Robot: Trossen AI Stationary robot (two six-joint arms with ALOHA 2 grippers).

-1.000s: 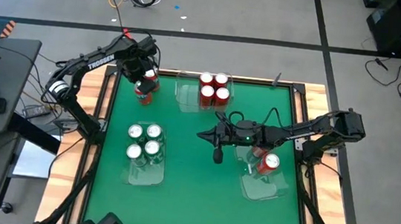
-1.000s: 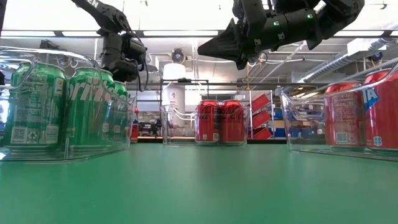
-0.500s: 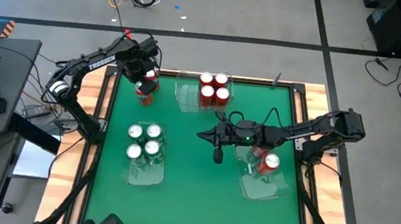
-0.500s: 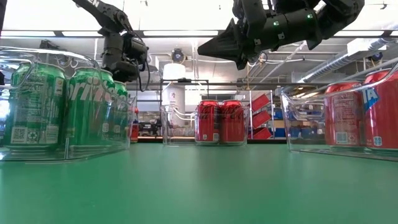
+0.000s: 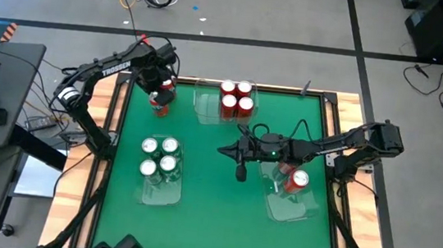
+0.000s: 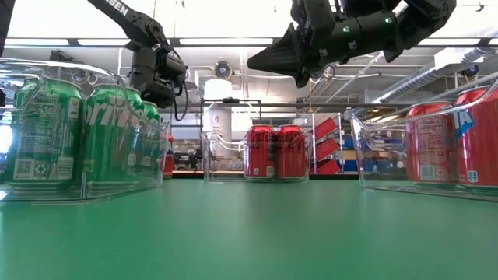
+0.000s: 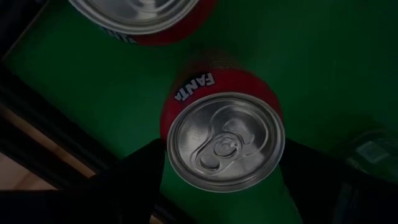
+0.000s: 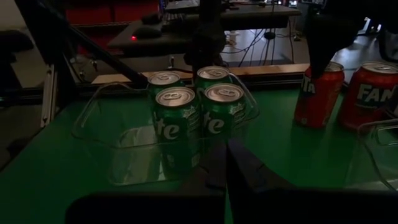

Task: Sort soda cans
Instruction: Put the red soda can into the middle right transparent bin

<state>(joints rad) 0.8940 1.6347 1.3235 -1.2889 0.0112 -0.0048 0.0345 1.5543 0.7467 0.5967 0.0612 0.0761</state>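
Two loose red soda cans (image 5: pixel 158 101) stand on their bases near the table's far left corner. My left gripper (image 5: pixel 158 87) hangs over them, open. In the left wrist view one finger (image 7: pixel 142 163) stands on each side of a red can's silver top (image 7: pixel 226 142), and I see no touch. The second red can (image 7: pixel 143 18) stands beside it. Several red cans (image 5: pixel 236 99) sit in the far tray and several green cans (image 5: pixel 160 159) in the left tray. My right gripper (image 5: pixel 224 149) is shut and hovers above mid-table.
A third clear tray (image 5: pixel 287 205) on the right holds red cans (image 5: pixel 296 180), and my right arm partly covers them. Bare green mat lies along the table's near side (image 5: pixel 219 223). Black rails and a wooden edge (image 5: pixel 117 96) frame the table.
My left gripper has come down slightly while staying above the two loose red cans. The cans and my right arm have kept still.
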